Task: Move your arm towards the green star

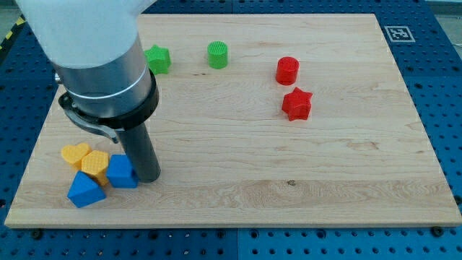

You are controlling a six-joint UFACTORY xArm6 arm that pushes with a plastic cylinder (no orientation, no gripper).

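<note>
A pale wooden board on blue pegboard: my tip, a bare rod holding nothing, touches a blue block at the lower left. The green star lies near the top, partly hidden; sweeping upward risks dragging the neighbouring yellow blocks.

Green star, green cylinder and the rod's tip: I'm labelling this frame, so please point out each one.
green star point(158, 59), camera view, on its top face, beside the arm's grey housing.
green cylinder point(217, 54), camera view, on its round top.
my tip point(149, 176), camera view, on the rod's lower end, touching the board beside a blue block.
</note>
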